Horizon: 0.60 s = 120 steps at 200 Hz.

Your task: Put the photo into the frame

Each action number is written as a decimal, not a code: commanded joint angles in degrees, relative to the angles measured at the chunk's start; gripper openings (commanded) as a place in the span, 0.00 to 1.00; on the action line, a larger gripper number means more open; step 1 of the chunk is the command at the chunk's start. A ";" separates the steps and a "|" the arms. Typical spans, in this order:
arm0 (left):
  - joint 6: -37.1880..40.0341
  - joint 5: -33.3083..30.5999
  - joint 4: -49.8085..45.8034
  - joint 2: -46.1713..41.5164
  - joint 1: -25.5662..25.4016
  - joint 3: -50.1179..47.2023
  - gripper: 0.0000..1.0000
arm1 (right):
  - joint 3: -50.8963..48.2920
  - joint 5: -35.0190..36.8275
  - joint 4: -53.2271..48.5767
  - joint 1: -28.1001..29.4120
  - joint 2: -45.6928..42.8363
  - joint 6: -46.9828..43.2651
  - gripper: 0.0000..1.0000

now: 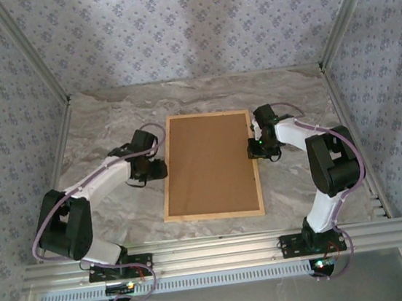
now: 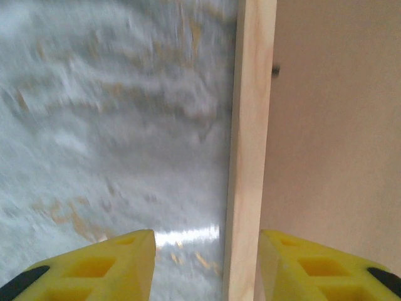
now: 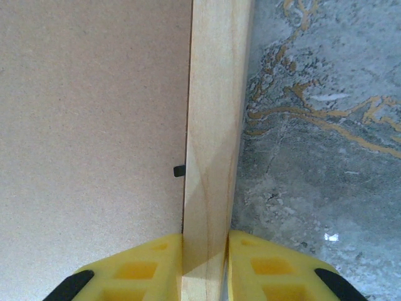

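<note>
The frame (image 1: 167, 177), light tan wood, lies flat in the middle of the table with the plain brown backing board (image 1: 210, 162) inside its rails. The photo is hidden. My left gripper (image 1: 161, 168) straddles the frame's left rail (image 2: 249, 125) and is open: its left finger (image 2: 119, 263) stands well clear of the wood, and the other sits over the board (image 2: 332, 125). My right gripper (image 1: 253, 148) is shut on the right rail (image 3: 216, 94), with both yellow fingers (image 3: 144, 269) pressed against its sides.
The marble-patterned table (image 1: 102, 118) stretches around the frame. Wallpapered walls (image 1: 186, 27) close in the back and both sides. A small black tab (image 3: 179, 170) sits at the board's edge beside the right rail. An aluminium rail (image 1: 213, 252) runs along the near edge.
</note>
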 commanded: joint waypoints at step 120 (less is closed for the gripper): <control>-2.22 7.37 -1.20 0.15 -2.21 -7.15 0.38 | -0.04 1.90 -0.71 0.42 1.36 -1.66 0.24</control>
